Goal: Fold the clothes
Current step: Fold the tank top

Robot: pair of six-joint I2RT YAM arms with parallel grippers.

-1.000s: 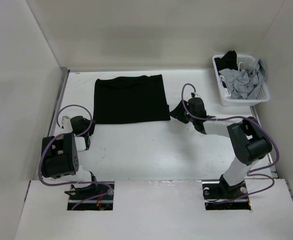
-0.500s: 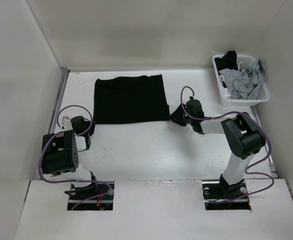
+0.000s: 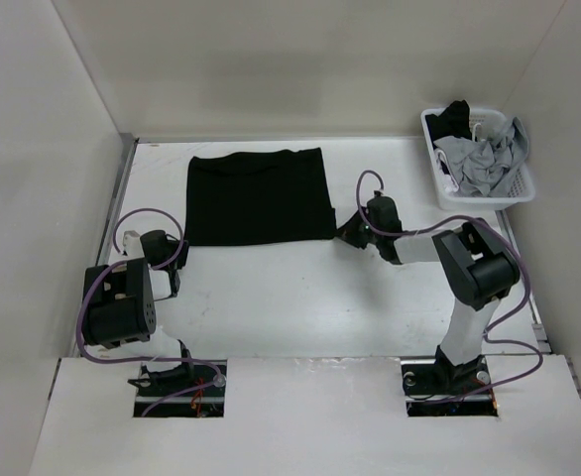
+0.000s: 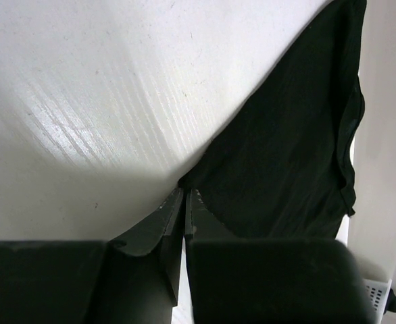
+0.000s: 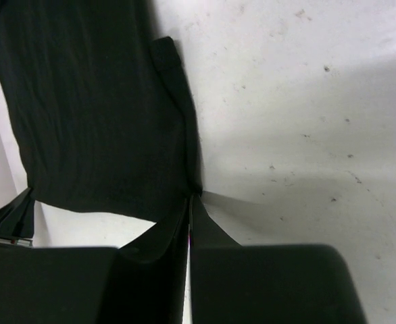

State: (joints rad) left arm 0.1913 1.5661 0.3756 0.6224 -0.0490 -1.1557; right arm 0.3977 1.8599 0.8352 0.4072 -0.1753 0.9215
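The clothes (image 3: 259,195), a black T-shirt, lie flat as a wide rectangle at the back middle of the white table. My left gripper (image 3: 179,245) is down at the shirt's near left corner. In the left wrist view its jaws (image 4: 184,191) are pressed together, with the corner of the black fabric (image 4: 286,148) running into their tips. My right gripper (image 3: 344,231) sits at the near right corner. Its jaws (image 5: 192,196) are shut too, and the cloth's corner (image 5: 96,101) ends right at the tips.
A white laundry basket (image 3: 481,202) with grey garments (image 3: 479,164) and a dark one stands at the back right. White walls close in the table on the left, back and right. Bare tabletop (image 3: 290,297) lies between the shirt and the arm bases.
Both grippers have closed at the shirt's near corners. The right arm has slid a little left toward its corner. The shirt lies as before.
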